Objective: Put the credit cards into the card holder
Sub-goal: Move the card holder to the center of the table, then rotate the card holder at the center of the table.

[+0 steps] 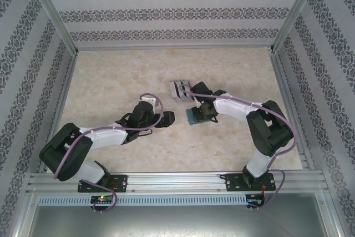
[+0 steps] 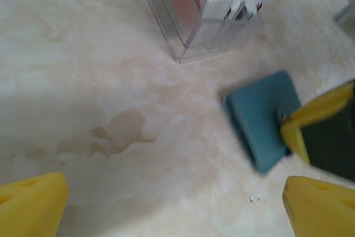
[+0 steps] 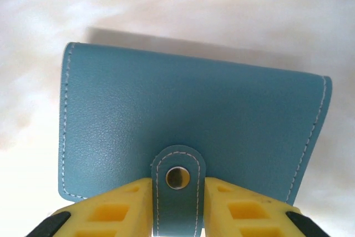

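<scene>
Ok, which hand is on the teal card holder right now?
The right hand, its yellow fingers pinching the snap tab of the card holder. The left hand hangs open over the table, apart from it.

Lab test cell, aluminium frame, wallpapered panels

black-and-white left arm lies low, elbow bent, reaching toward centre; yellow-padded left gripper spread wide, holding nothing. right arm folds back leftward (wrist pitched down), right gripper narrowed, yellow fingers against both sides of the teal-blue leather card holder strap.
</scene>
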